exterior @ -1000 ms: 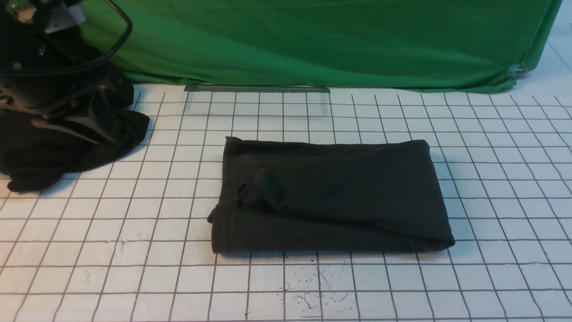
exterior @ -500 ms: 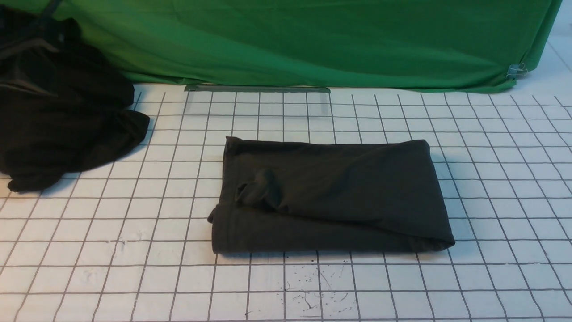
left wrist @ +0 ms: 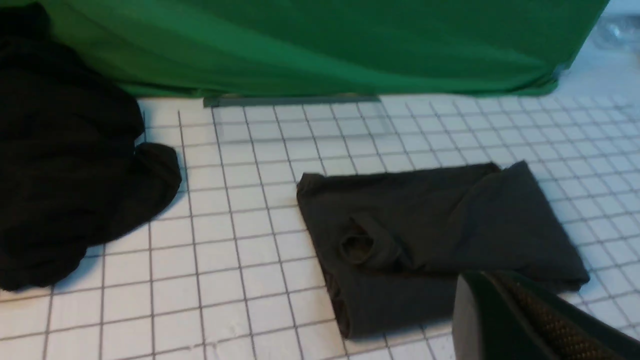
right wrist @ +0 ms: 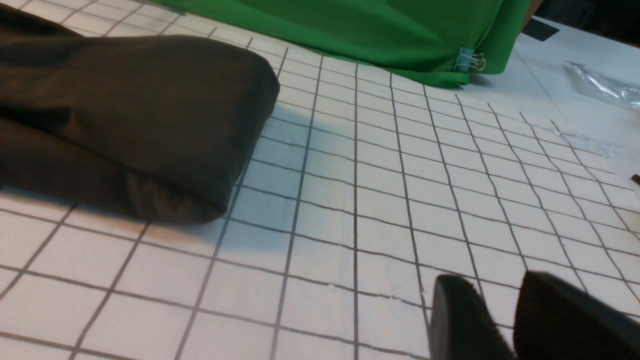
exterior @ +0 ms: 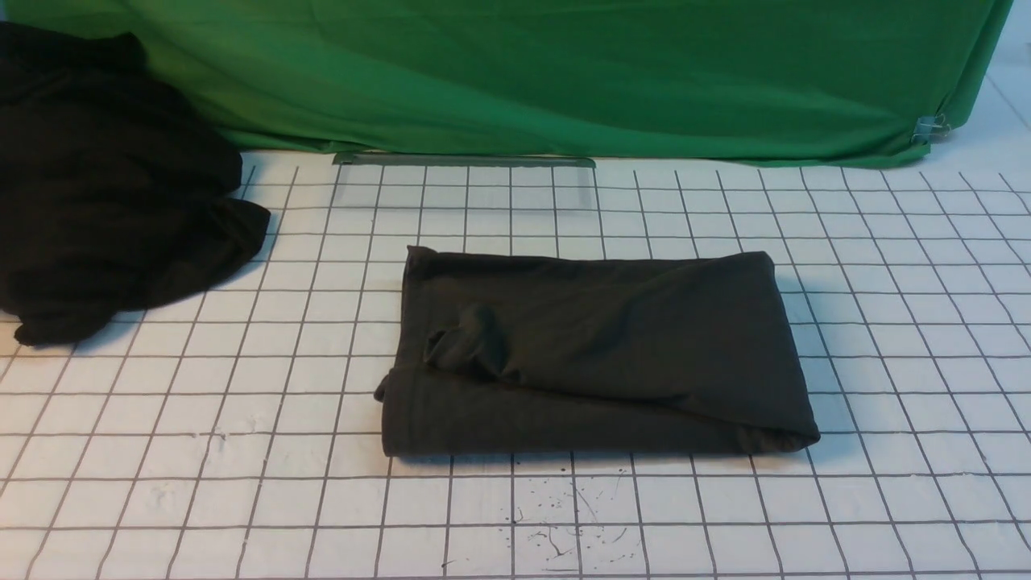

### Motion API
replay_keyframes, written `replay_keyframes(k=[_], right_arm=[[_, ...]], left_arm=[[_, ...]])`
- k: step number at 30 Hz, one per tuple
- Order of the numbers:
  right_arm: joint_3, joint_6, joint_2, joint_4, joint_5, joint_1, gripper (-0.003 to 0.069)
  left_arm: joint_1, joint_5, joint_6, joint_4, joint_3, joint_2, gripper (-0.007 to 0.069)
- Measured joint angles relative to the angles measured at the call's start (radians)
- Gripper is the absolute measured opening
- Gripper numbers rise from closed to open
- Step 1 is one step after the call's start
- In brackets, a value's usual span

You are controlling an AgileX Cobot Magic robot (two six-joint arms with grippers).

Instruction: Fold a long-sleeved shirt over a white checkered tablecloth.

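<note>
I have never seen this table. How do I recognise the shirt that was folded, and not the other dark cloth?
Start at the white checkered tablecloth before the green cloth. The long-sleeved shirt lies in its middle as a flat charcoal rectangle. The other dark cloth, at the far left, is blacker and a lumpy, unfolded heap.
</note>
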Motion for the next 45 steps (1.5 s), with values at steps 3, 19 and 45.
replay_keyframes(k=[3,19,45], right_arm=[[0.0,0.0,0.0,0.0,0.0,0.0,0.0178],[0.0,0.0,0.0,0.0,0.0,0.0,0.0218],[0.0,0.0,0.0,0.0,-0.001,0.0,0.0239]], left_arm=[[0.0,-0.158,0.0,-0.038,0.144,-0.136,0.0],[0.0,-0.36,0.031,0.007,0.503,-0.389,0.0001],[0.0,-0.808,-0.034,0.214,1.042,-0.496,0.0002]])
